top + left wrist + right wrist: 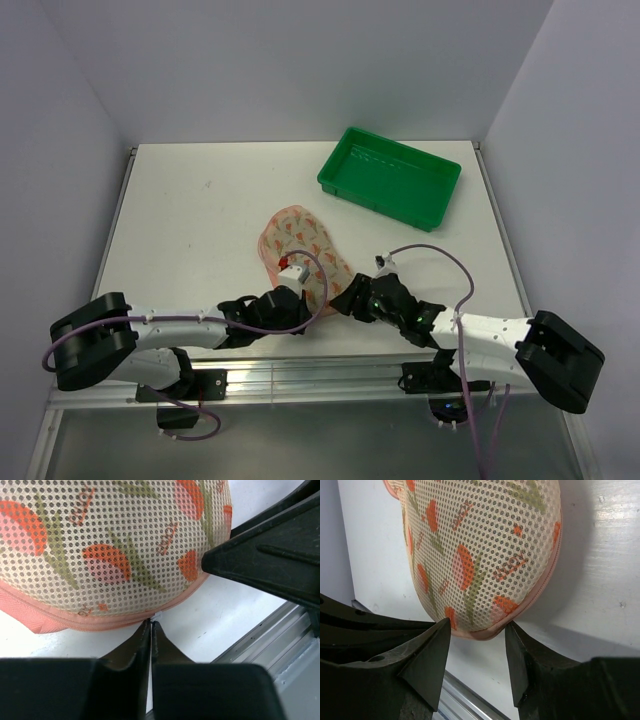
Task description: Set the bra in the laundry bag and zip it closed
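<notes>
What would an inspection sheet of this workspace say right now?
Surface: white table.
Job's things: laundry bag lies near the front edge, zip rim closed where visible; bra not seen.
Clutter: green tray, far right.
Hands: left hand shut at the bag's rim; right hand open, straddling the bag's near end.
Cables: purple cables run along both arms, one looping over the bag.
Surroundings: white walls; metal rail at the near edge.

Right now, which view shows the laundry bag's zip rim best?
Left wrist: the pink zip rim runs close and sharp along the laundry bag's lower edge. The right wrist view shows only a thin stretch down one side; the top view shows the whole bag, rim too small.
</notes>
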